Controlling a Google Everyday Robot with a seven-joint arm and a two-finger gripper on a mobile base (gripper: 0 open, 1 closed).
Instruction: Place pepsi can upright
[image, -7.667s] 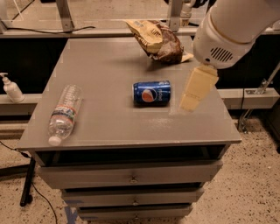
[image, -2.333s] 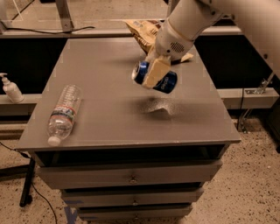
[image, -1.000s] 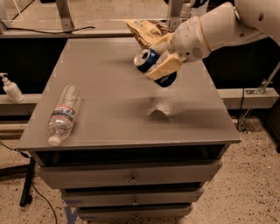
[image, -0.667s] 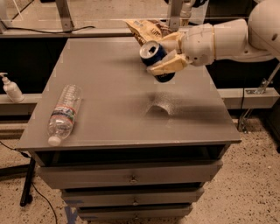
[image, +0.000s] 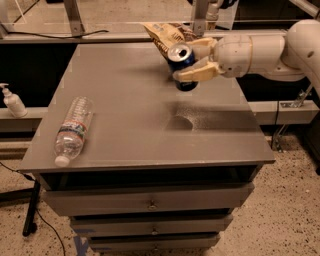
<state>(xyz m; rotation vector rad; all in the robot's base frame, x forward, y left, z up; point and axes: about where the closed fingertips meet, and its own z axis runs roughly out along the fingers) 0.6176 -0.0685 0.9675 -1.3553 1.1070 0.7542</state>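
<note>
The pepsi can (image: 182, 65) is a small blue can with a silver top. It is held in the air above the grey table (image: 125, 100), tilted with its top end facing up and toward the camera. My gripper (image: 196, 61) reaches in from the right on a white arm. Its cream fingers (image: 198, 75) are shut on the can, one behind and one in front. The can's shadow lies on the table just in front of it.
A clear plastic water bottle (image: 73, 130) lies on its side at the table's left front. A chip bag (image: 165, 36) lies at the back edge behind the can. A soap dispenser (image: 12, 100) stands left of the table. Drawers (image: 150, 202) sit under the tabletop.
The can has gone from lying on the table to being held in the air. My arm has swung to reach in level from the right, turning the can's top upward.
</note>
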